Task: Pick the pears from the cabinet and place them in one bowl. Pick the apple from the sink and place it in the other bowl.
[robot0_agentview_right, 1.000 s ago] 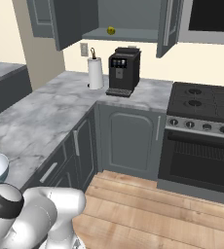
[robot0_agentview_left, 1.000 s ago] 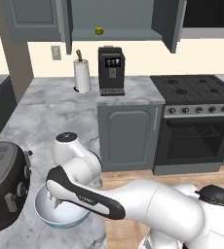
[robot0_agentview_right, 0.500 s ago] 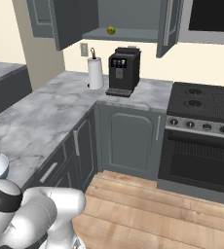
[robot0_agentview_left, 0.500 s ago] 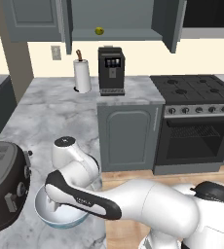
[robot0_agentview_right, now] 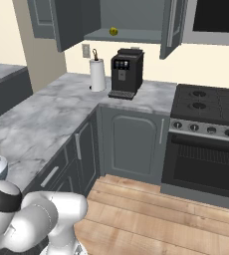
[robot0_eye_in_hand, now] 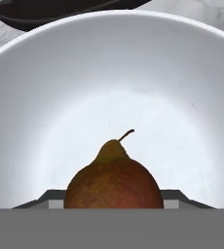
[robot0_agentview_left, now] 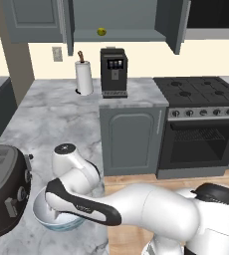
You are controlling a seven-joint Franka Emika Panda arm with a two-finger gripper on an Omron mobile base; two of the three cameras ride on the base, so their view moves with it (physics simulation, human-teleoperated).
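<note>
the gripper (robot0_eye_in_hand: 114,206) is closed on the brownish-red pear (robot0_eye_in_hand: 114,187) (stem pointing away from the hand) down inside the white bowl (robot0_eye_in_hand: 46,97).

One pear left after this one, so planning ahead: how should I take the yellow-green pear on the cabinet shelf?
Grip the yellow-green pear across its round belly, coming in level from the open front of the cabinet. It sits alone near the shelf's front edge, doors swung wide; a top approach looks cramped. Its stem direction is too small to tell.
</note>
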